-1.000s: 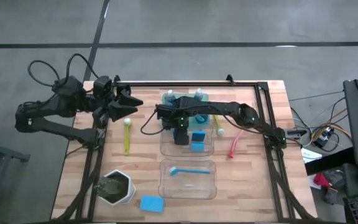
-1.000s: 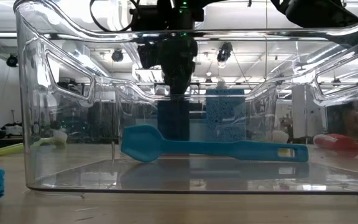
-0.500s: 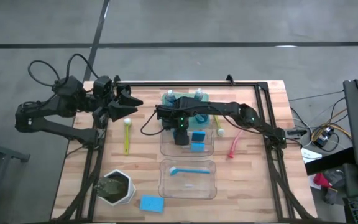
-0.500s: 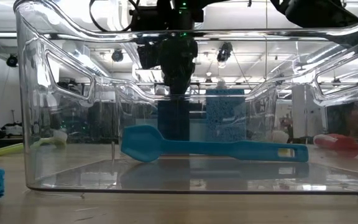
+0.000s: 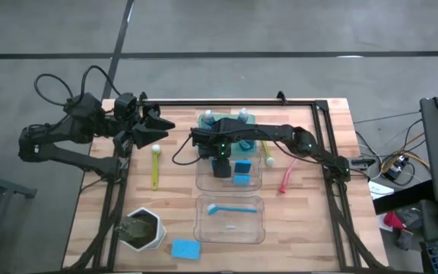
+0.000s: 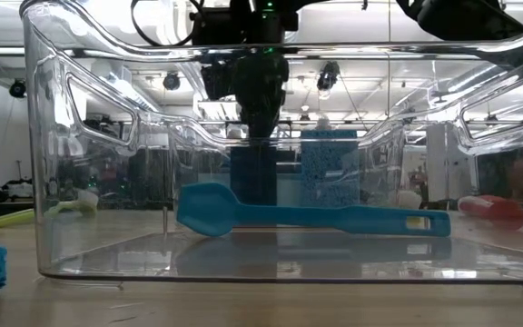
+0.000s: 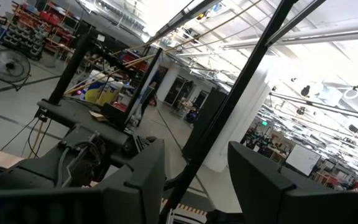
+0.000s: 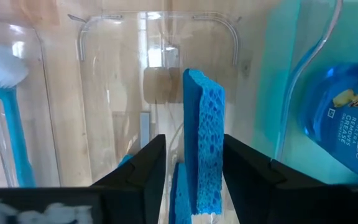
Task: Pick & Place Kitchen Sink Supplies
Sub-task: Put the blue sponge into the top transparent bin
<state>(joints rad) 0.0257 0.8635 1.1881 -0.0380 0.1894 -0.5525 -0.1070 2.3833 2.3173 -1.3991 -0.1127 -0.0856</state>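
Note:
My right gripper (image 5: 220,161) points down into the far clear bin (image 5: 202,183). Its fingers stand open on either side of a blue sponge (image 8: 204,143) that stands on edge in that bin. A second sponge (image 5: 242,166) and a third (image 5: 241,180) lie beside it. A blue brush (image 5: 231,206) lies in the near clear bin (image 5: 201,228). Bottles of blue liquid (image 5: 242,116) stand in the green tray (image 5: 204,129). My left gripper (image 7: 194,149) hangs open and raised over the table's far left corner, with nothing between its fingers. My right gripper has one finger (image 8: 244,165) close against one broad face of the upright sponge. A clear gap shows between the other face and the other finger (image 8: 146,165). Whether the near finger touches the sponge, I cannot tell.
A yellow-green brush (image 5: 156,164) lies left of the bins, another (image 5: 267,152) at their right, and a pink brush (image 5: 287,176) farther right. A loose blue sponge (image 5: 185,249) and a white pot of greenery (image 5: 143,230) sit near the front edge.

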